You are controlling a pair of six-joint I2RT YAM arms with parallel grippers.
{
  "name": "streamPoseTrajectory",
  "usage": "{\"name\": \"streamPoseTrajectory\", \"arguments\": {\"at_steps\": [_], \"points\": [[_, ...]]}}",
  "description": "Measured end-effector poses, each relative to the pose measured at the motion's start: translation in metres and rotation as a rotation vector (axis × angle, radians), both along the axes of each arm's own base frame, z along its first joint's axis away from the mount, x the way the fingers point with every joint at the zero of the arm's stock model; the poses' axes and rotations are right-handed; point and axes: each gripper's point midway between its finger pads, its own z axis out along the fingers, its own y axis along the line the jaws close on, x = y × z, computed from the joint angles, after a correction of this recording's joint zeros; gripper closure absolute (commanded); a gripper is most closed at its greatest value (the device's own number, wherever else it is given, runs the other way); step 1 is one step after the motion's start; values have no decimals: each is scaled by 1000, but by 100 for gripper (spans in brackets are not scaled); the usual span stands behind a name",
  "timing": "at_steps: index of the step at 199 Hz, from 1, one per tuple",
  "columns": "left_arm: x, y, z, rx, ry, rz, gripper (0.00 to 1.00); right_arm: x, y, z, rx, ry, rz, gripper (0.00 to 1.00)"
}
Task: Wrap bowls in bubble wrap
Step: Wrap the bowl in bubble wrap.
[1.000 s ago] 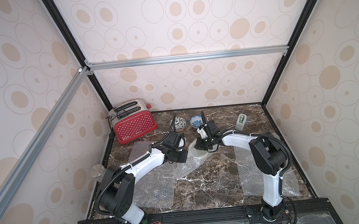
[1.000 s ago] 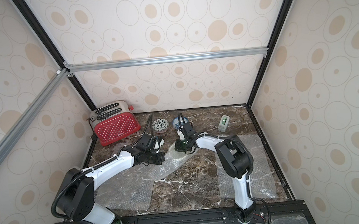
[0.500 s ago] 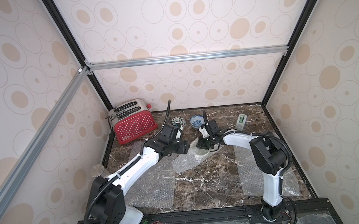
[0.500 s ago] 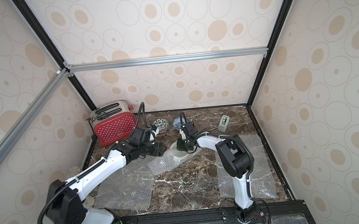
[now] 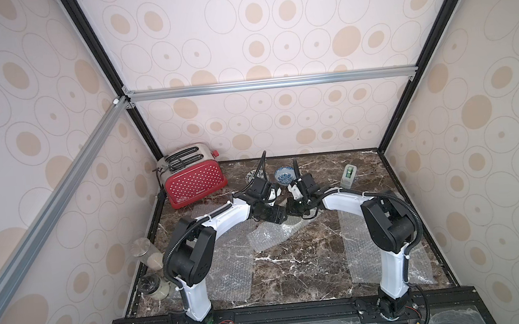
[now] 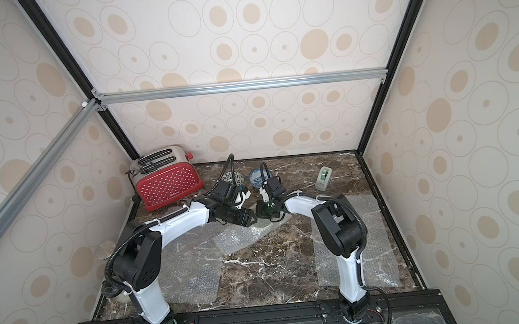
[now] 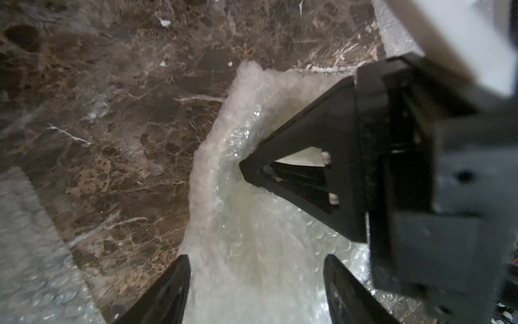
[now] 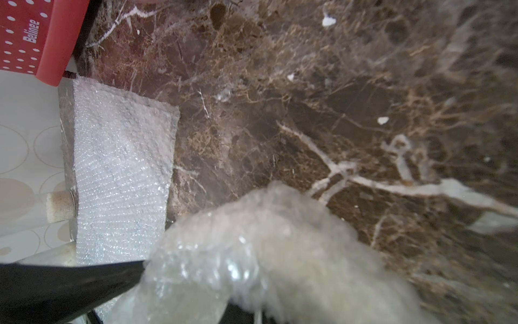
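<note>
We hold the bubble wrap pinched in our closed right gripper over the cream bowl, our open left gripper just to its left.

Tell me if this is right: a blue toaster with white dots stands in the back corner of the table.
Not quite. The toaster is red, not blue, as both top views show. The rest holds: it has white dots and stands in the back corner of the table.
</note>
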Motion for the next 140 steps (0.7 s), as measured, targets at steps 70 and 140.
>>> {"name": "streamPoseTrajectory", "arguments": {"at_steps": [70,140], "points": [[3,3,-25,51,24,-7,33,-4,3,7,19,1,26,75],[4,4,-26,59,20,-2,34,-6,-4,63,52,-58,43,66]]}}
